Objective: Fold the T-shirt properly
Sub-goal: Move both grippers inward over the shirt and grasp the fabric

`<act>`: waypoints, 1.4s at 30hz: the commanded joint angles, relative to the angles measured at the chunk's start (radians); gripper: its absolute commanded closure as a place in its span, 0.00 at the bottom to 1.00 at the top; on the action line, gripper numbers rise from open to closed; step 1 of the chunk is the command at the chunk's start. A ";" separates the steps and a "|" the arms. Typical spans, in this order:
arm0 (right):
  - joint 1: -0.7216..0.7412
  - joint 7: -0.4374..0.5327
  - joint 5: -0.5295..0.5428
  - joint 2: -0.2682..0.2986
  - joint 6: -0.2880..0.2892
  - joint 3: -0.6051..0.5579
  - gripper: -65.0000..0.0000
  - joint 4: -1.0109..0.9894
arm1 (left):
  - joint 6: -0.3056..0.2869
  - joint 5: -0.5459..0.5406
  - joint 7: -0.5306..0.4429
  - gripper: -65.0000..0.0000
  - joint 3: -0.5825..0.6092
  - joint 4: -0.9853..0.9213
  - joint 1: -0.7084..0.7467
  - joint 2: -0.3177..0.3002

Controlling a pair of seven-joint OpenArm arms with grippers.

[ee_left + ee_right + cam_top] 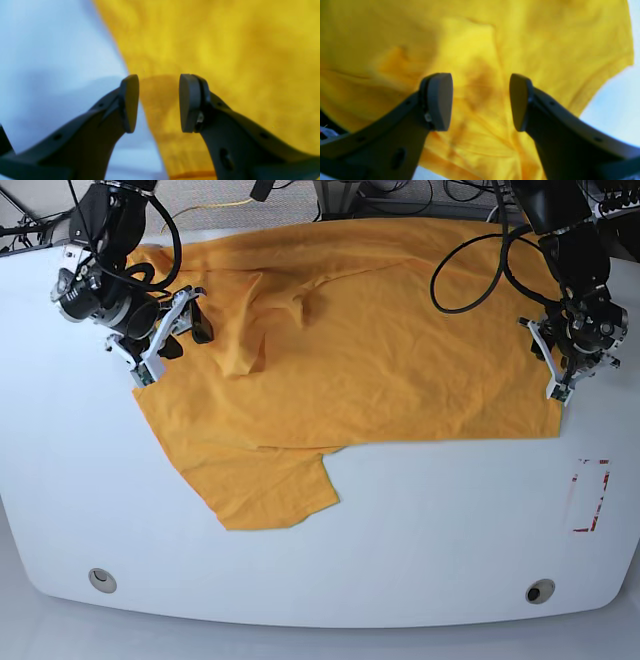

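We see the left gripper [159, 103] with its jaws parted and nothing between them, poised over the side edge of the T-shirt [225, 62], where yellow cloth meets the white table [50, 50]. In the base view this gripper [555, 370] sits at the shirt's right edge, near its lower right corner. The right gripper [481, 101] also stands released, its two pads apart above wrinkled fabric near a sleeve; from the base camera it [165, 340] is at the shirt's left side. The T-shirt [380, 350] lies spread across the far half of the table [400, 560], creased near the left, with one sleeve sticking out toward the near edge. A red-outlined marker [590, 495] lies at the right.
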 commanded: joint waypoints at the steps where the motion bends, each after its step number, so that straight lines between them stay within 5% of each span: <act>1: 0.052 0.016 -0.038 -0.002 0.001 -0.004 0.48 -0.025 | 0.002 -0.008 -0.019 0.62 -0.001 -0.027 -0.048 -0.019; 16: 0.248 0.066 -0.078 -0.006 0.001 -0.145 0.48 -0.286 | 0.002 -0.008 -0.103 0.62 0.001 -0.152 -0.071 -0.052; 32: 0.245 0.114 -0.079 -0.009 0.001 -0.254 0.50 -0.341 | 0.002 -0.008 -0.103 0.62 -0.004 -0.123 -0.059 -0.054; 42: 0.244 0.115 -0.078 -0.002 0.001 -0.252 1.00 -0.370 | 0.002 -0.008 -0.103 0.62 -0.001 -0.127 -0.059 -0.072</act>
